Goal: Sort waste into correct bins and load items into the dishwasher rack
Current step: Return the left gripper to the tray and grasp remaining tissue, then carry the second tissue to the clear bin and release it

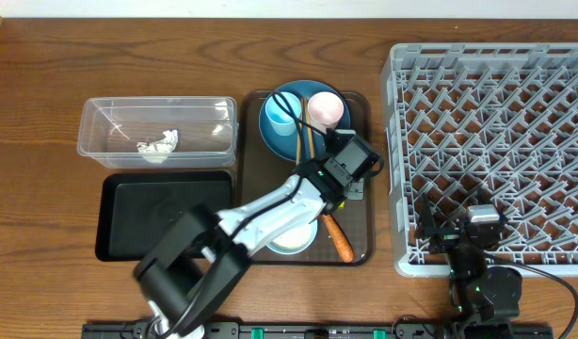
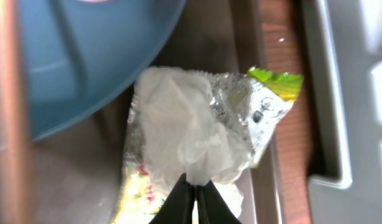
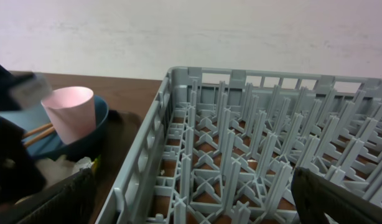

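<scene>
The wooden tabletop shows sorting at an early stage: one tissue piece lies in the clear tub, the dishwasher rack holds nothing, and the blue plate and carrot sit on the serving tray. My left tool is pressed together, pinching the crumpled white tissue that lies on the wrapper beside the plate. My right tool stands spread at the rack's edge.

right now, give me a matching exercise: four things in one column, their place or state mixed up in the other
1 pink plastic cup
2 small orange carrot
3 crinkled yellow-green wrapper
4 left gripper

a shut on the crumpled white tissue
b on the round blue plate
c beside the white bowl
d partly under that tissue

Pairs: 1b, 2c, 3d, 4a
</scene>
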Robot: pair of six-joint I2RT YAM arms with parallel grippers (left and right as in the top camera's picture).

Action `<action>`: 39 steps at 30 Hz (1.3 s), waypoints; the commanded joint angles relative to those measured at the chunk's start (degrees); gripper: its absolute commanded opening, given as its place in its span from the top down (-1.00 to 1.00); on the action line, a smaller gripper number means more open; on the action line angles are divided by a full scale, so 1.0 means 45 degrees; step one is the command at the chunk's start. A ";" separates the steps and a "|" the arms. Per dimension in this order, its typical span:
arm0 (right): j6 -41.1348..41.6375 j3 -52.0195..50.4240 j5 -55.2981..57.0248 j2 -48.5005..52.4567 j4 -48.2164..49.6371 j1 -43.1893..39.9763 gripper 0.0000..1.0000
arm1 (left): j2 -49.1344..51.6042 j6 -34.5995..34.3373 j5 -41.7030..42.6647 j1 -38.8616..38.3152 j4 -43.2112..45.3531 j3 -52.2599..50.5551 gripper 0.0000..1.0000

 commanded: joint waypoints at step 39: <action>-0.0136 -0.0019 0.0044 0.0010 -0.0058 -0.0228 -0.98 | -0.4566 0.1656 -0.2744 0.7378 -0.2909 0.0175 0.88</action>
